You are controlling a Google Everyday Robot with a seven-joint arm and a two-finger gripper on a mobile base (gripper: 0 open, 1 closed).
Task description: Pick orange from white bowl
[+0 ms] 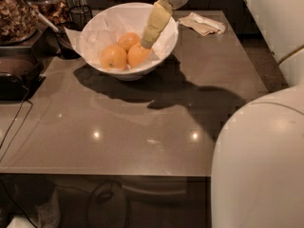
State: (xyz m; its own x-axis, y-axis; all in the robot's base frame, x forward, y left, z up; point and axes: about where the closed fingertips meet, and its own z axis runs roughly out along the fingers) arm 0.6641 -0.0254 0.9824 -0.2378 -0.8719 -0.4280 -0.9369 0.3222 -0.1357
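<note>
A wide white bowl (164,51) lined with crinkled white paper stands at the back of the grey table. Three oranges lie in it: one at the left (113,57), one behind (128,40), one at the right (138,54). My gripper (148,41) reaches down from the top of the view into the bowl. Its pale yellow fingertips (154,24) sit right at the right orange, at its upper right side.
A crumpled napkin (203,23) lies at the table's back right. A glass jar of nuts (15,14), a dark cup (71,30) with a utensil, and a black tray (16,72) stand at the left. My white arm (261,160) fills the lower right.
</note>
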